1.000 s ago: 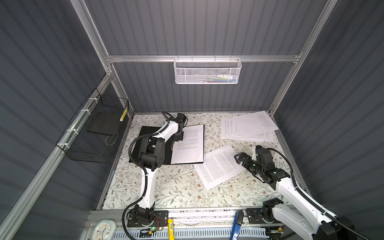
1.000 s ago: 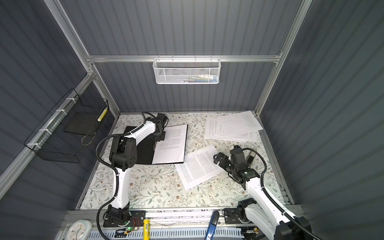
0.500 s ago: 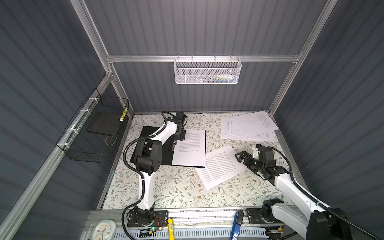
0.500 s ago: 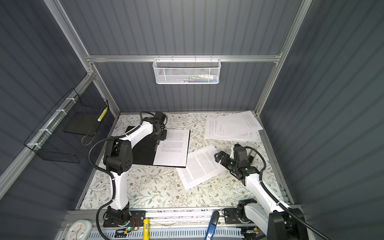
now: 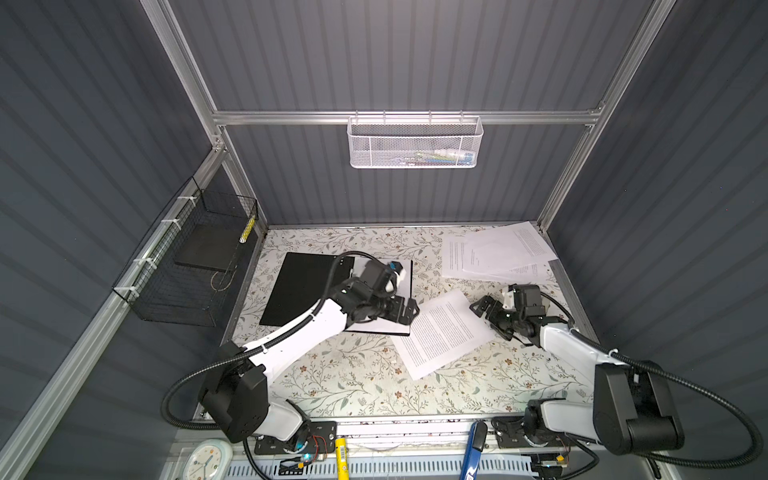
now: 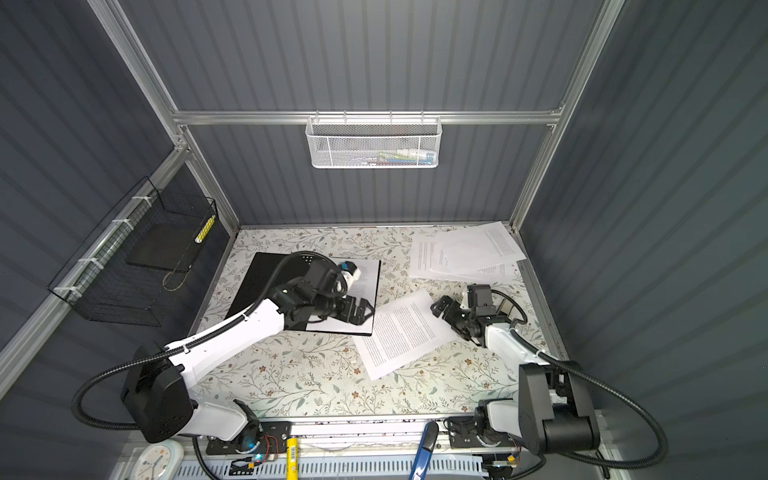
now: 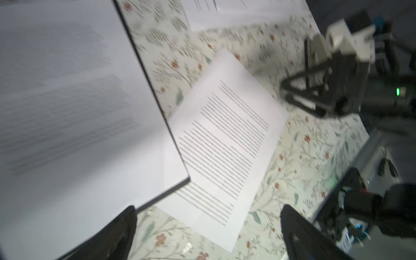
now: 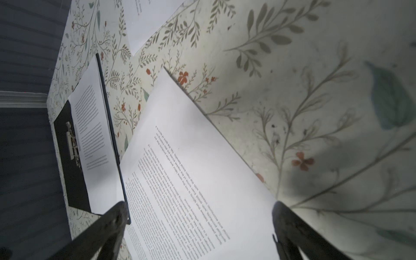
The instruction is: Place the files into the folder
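The folder [image 5: 299, 291] [image 6: 257, 286] lies open on the floral table, black inside up. One printed sheet [image 5: 404, 279] [image 6: 369, 274] [image 7: 67, 112] rests on its right half. My left gripper [image 5: 409, 309] [image 6: 365, 309] [image 7: 208, 216] hovers open over the folder's near right corner, holding nothing. A loose file [image 5: 440, 332] [image 6: 399, 332] [image 7: 225, 139] [image 8: 191, 168] lies slanted beside the folder, one corner tucked under it. My right gripper [image 5: 484, 313] [image 6: 442, 311] [image 8: 198, 216] stands open at that sheet's right edge. More files [image 5: 494, 253] [image 6: 461, 253] are piled at the back right.
A black wire basket [image 5: 195, 266] hangs on the left wall and a white mesh basket [image 5: 415, 143] on the back wall. In the right wrist view a metal clip [image 8: 73, 144] shows inside the folder. A clock [image 5: 205, 461], a yellow marker [image 5: 341, 457] and a blue pen [image 5: 473, 451] lie at the front rail.
My left gripper opened and let go of the metal clip in the folder, where the sheet lies flat. It moved from the folder's far edge to its near right corner. The right gripper barely moved.
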You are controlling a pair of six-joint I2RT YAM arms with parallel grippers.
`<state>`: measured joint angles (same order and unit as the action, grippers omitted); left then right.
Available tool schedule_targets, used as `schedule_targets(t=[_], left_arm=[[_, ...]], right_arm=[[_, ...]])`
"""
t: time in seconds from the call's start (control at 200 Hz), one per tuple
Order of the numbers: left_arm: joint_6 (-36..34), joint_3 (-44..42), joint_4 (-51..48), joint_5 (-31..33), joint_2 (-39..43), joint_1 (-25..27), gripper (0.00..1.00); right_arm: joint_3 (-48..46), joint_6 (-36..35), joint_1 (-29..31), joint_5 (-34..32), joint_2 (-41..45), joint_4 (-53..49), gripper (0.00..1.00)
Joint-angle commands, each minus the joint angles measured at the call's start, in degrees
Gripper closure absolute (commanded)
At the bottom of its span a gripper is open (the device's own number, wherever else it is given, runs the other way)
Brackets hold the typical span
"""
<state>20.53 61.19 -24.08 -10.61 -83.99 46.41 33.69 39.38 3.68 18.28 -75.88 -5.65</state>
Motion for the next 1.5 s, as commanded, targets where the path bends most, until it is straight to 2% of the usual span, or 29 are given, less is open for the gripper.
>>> schedule_targets(t=[0.0,0.09,0.225,0.43,0.58,0.705,0.73,0.91,0.97,1.065,1.145,1.266,1.381,1.496], left_arm=[[5.53,-3.89,5.20,-2.30,-3.01,7.15,0.00],[6.65,-4.47,7.66,-2.34,-6.80,11.50,0.00],[7.91,-4.35,10.40,-3.98,-11.88,13.42,0.00],[7.95,-4.54,11.34,-2.80,-15.25,13.63,0.00],[7.03,-4.43,9.43,-1.08,-18.09,13.62,0.00],[6.54,-5.74,8.96,-0.73,-19.00,13.63,0.00],[6.58,-5.98,8.97,-0.66,-19.11,13.62,0.00],[6.78,-7.00,9.65,-0.99,-19.89,13.62,0.00],[6.71,-7.27,9.75,-0.91,-19.88,13.62,0.00],[6.97,-8.01,10.34,-0.75,-19.55,13.62,0.00],[7.00,-8.21,10.37,-1.02,-19.58,13.63,0.00],[6.81,-8.63,10.43,-1.05,-19.18,13.67,0.00],[6.83,-8.85,10.46,-1.03,-19.20,13.62,0.00],[6.98,-9.20,11.01,-1.23,-19.03,13.62,0.00]], right_arm=[[3.44,-0.75,-0.68,-4.81,-3.48,-3.83,0.01],[6.24,-2.20,-0.69,-3.80,-7.13,-5.73,0.01],[7.38,-1.91,-0.44,-0.46,-10.39,-5.80,0.01],[12.88,-0.43,3.63,-2.61,-16.11,-16.21,0.01],[13.26,0.25,7.83,-0.37,-18.29,-16.32,0.01],[11.97,0.88,8.83,0.41,-17.73,-14.83,0.01],[11.84,0.83,8.88,2.94,-17.68,-14.53,0.01],[11.60,-0.27,9.32,8.65,-16.84,-13.88,0.01],[10.97,0.14,9.17,6.23,-14.49,-15.50,0.01],[9.13,-0.22,8.06,-2.18,-9.12,-18.37,0.01],[7.64,0.07,6.51,-2.52,-7.21,-18.90,0.01],[7.03,1.33,5.31,-8.44,-7.06,-23.18,0.01],[4.33,3.34,5.02,-11.90,-4.39,-22.39,0.01],[3.77,3.45,5.01,-10.28,-5.25,-21.04,0.01]])
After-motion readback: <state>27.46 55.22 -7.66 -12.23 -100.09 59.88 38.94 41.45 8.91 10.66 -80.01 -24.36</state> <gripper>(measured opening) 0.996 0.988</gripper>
